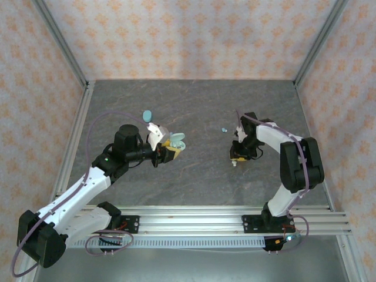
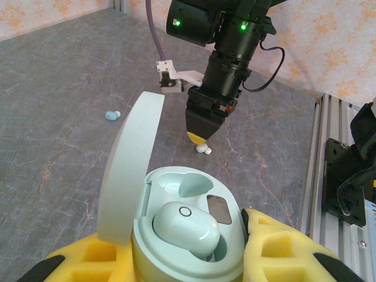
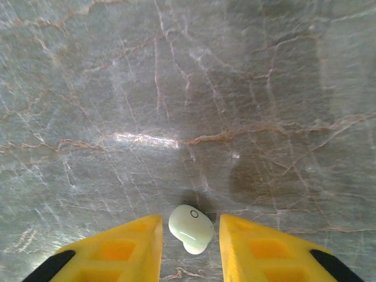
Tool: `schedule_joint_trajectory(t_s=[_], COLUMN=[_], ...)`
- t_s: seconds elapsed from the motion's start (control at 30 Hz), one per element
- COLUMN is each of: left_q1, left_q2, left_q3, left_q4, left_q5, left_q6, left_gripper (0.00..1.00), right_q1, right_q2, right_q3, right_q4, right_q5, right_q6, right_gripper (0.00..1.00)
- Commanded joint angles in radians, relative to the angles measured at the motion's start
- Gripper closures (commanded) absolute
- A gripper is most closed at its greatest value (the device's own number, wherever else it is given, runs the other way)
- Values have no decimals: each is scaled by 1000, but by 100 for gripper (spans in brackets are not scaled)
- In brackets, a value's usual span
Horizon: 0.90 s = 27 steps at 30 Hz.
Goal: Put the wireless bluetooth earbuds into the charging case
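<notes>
My left gripper (image 1: 170,148) is clamped on the open mint charging case (image 2: 147,258) above the grey table (image 1: 194,182), lid (image 2: 126,170) swung up, with a seated mint earbud (image 2: 186,228) inside. My right gripper (image 3: 189,238) hangs low, fingers apart around a loose mint earbud (image 3: 191,229) on the table, touching neither. A pale blue earbud (image 2: 111,116) lies well apart.

Charging case (image 2: 176,176) pale mint green, one earbud (image 3: 191,229) whitish mint, another earbud (image 2: 111,116) pale blue, gripper pads (image 3: 123,249) yellow, tabletop (image 3: 176,88) grey marble with rust veins, walls (image 1: 194,35) peach with orange floral repeat.
</notes>
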<state>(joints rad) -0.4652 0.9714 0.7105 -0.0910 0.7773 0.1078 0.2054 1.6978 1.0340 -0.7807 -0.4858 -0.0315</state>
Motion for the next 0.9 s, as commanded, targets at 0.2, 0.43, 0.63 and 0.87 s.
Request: schedule_joint_trajectory(t_s=[0.2, 0.43, 0.63, 0.87], left_q1=[-8, -8, -9, -9], left_q2=[-20, -21, -20, -18], left_q3=[15, 15, 14, 19], left_q4=[-5, -4, -1, 7], left_q5=[14, 10, 10, 10], left_q6=[21, 21, 21, 17], left_gripper=[91, 91, 91, 91], right_q1=[32, 35, 36, 35], right_q2=[49, 62, 58, -50], right_q3=[-15, -22, -23, -46], right_q4=[-6, -2, -3, 42], right_q5=[28, 36, 9, -31], right_q6=[-14, 13, 42, 142], right_gripper=[68, 72, 79, 87])
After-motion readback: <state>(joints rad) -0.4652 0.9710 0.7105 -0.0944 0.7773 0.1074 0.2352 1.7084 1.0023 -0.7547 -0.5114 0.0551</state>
